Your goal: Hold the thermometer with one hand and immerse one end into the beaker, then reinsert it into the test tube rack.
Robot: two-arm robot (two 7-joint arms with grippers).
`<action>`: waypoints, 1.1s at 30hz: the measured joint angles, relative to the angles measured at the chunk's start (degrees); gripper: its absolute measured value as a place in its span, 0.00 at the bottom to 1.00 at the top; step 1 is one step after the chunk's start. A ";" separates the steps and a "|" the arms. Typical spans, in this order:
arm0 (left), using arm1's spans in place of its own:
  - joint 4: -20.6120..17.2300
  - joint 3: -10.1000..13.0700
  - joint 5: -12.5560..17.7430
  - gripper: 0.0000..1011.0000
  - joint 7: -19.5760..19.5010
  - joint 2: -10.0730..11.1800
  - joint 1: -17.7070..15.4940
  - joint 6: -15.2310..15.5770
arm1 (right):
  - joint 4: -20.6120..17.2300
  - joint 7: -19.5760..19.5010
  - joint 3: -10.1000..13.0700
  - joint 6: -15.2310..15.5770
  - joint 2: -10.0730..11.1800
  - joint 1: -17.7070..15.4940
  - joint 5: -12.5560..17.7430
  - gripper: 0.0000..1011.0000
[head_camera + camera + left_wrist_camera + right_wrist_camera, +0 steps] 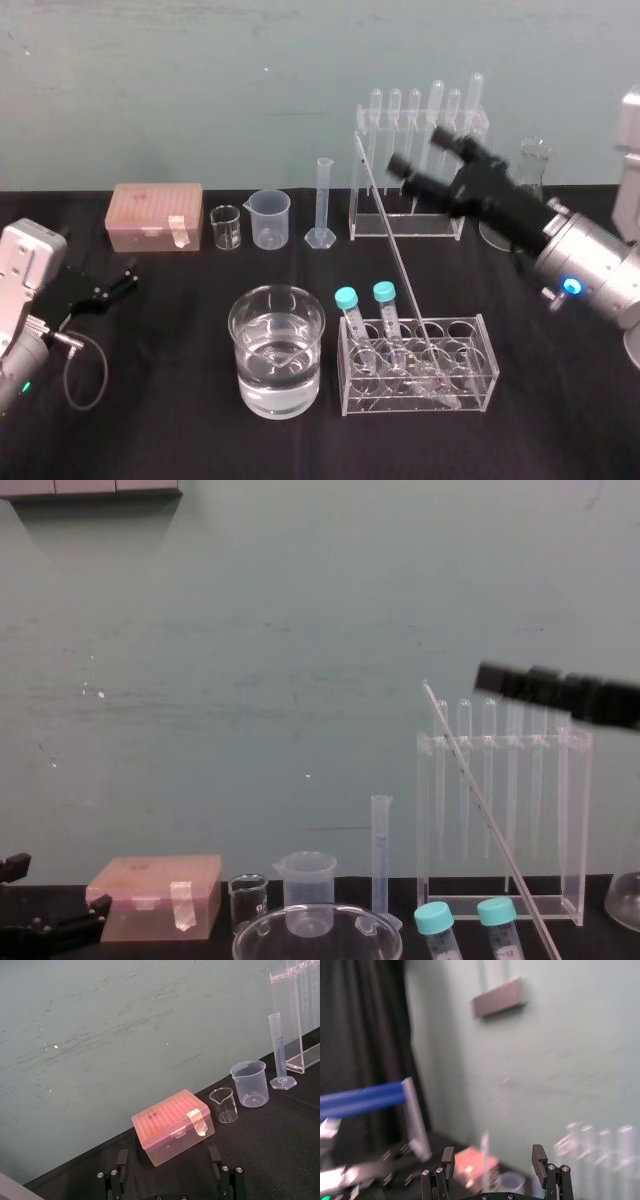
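I see the thermometer (400, 265) leaning, its lower end in the low rack (470, 345) just right of the beaker (277, 350). The right tool (415, 158) hangs before the test tube rack (405, 228), fingers apart and empty. The left tool (118, 283) is parked low, fingers apart.

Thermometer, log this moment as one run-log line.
thermometer: leaning in low tube rack, ungrasped | right pincer: open, raised near its top | left pincer: open, parked at left
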 joint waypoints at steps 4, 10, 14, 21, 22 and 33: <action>0.00 0.00 0.00 1.00 0.00 0.00 0.00 0.00 | -0.17 -9.51 4.05 -2.73 -2.06 -1.72 -2.73 0.99; 0.00 0.00 0.00 1.00 0.00 0.00 0.00 0.00 | 1.30 -23.16 5.03 0.52 -2.23 -3.44 -11.83 0.99; 0.00 0.00 0.00 1.00 0.00 0.00 0.00 0.00 | 2.68 -26.95 3.89 3.34 -1.52 -4.23 -16.64 0.99; 0.00 0.00 0.00 1.00 0.00 0.00 0.00 0.00 | 3.90 -27.06 2.24 7.87 -0.63 -4.79 -19.74 0.99; 0.00 0.00 0.00 1.00 0.00 0.00 0.00 0.00 | 3.90 -27.06 2.24 7.87 -0.63 -4.79 -19.74 0.99; 0.00 0.00 0.00 1.00 0.00 0.00 0.00 0.00 | 3.77 -26.95 2.45 7.31 -0.77 -4.75 -19.30 0.99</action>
